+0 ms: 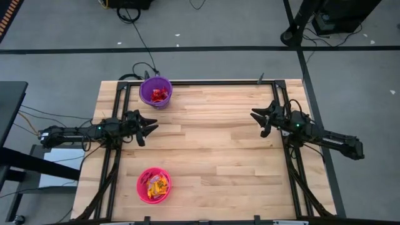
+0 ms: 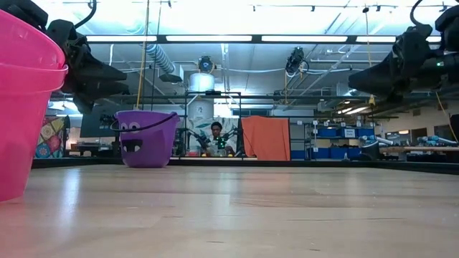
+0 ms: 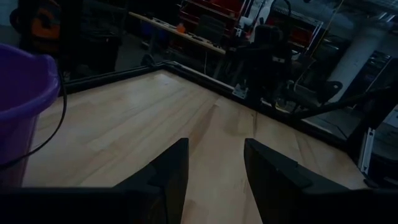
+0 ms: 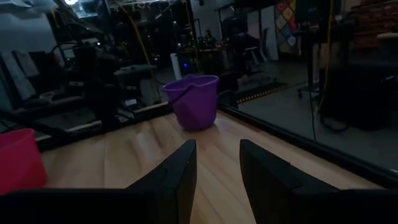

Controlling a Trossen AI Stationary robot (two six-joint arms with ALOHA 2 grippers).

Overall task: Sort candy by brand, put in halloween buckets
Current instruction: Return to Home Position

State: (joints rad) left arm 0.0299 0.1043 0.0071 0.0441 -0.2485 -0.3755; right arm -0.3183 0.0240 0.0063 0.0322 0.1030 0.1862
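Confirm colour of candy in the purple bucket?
Red; the candy shows best in the high view.

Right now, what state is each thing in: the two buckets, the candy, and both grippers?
Purple bucket: upright, holding candy.
Pink bucket: upright, holding candy.
Red candy: inside the purple bucket.
Yellow candy: inside the pink bucket.
Left gripper: open, empty, raised over the table's left side.
Right gripper: open, empty, raised over the right side.
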